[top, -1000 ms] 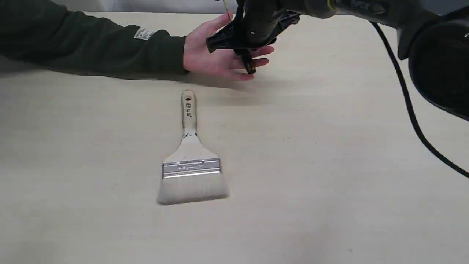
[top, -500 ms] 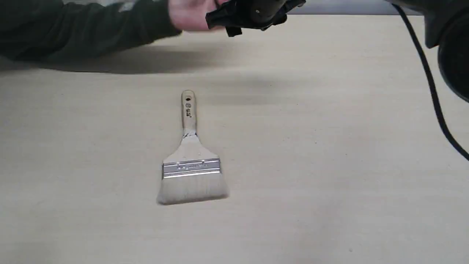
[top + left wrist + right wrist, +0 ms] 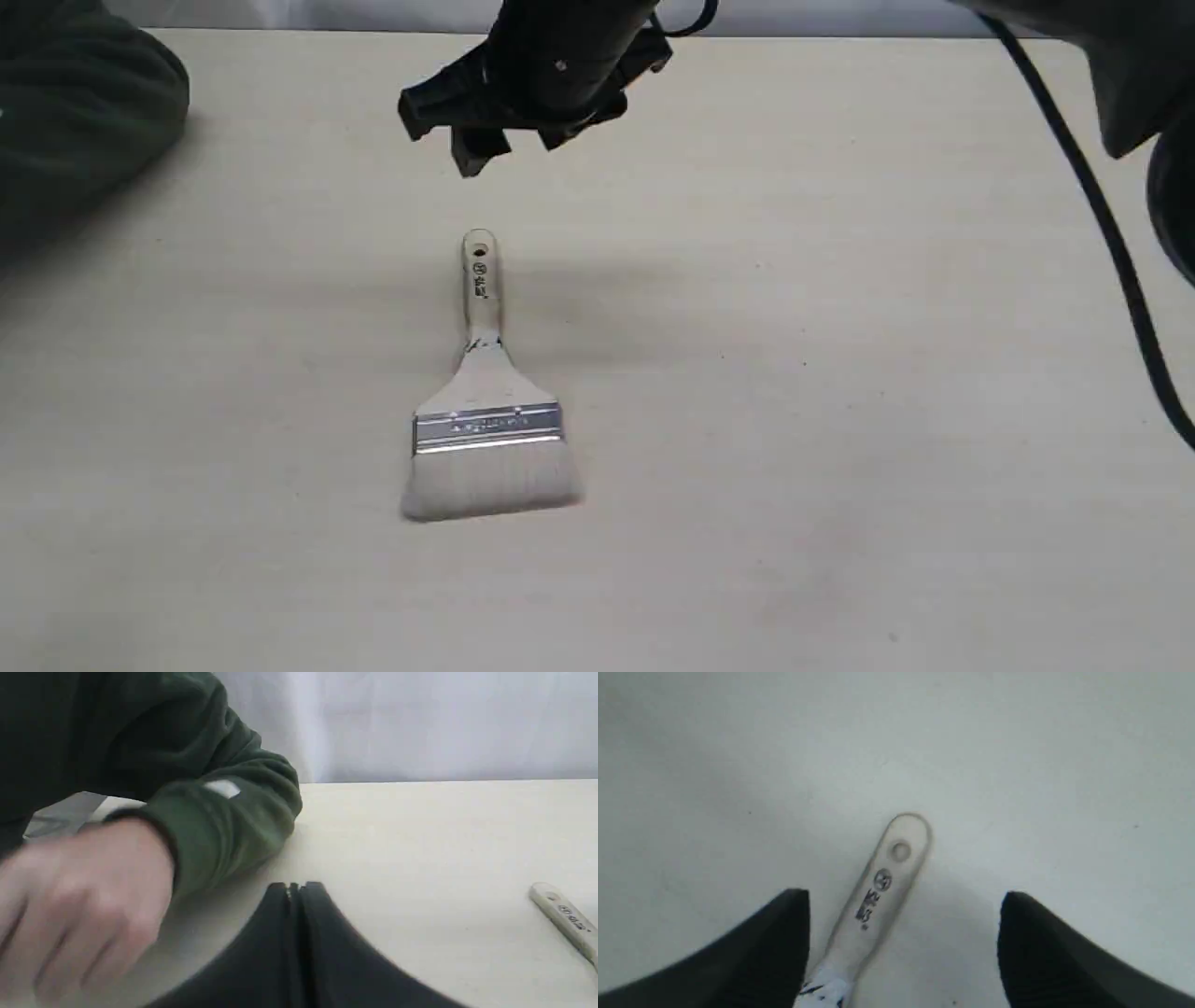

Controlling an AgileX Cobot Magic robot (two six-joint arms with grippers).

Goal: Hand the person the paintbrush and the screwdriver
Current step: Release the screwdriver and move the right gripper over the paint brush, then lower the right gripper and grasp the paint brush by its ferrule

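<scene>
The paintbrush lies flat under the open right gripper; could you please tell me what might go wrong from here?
1. The paintbrush lies flat on the table, askew under the open right gripper, so closing may nudge it aside.
2. Gripped near the handle's end, the wide head could sag or slip.
3. The person's hand, blurred, is near the shut left gripper; they could bump.

Diffuse, even light from above on the pale counter [image 3: 840, 392]; only the paintbrush [image 3: 485, 420] ferrule gives a mild sheen. Soft, broad shadows lie beside the brush handle and by the person [image 3: 75, 103] at the far left corner. Left wrist view: the hand [image 3: 79, 905] is motion-blurred. Right wrist view: cool grey cast, soft focus; the dark fingers [image 3: 775, 952] lack detail.
</scene>
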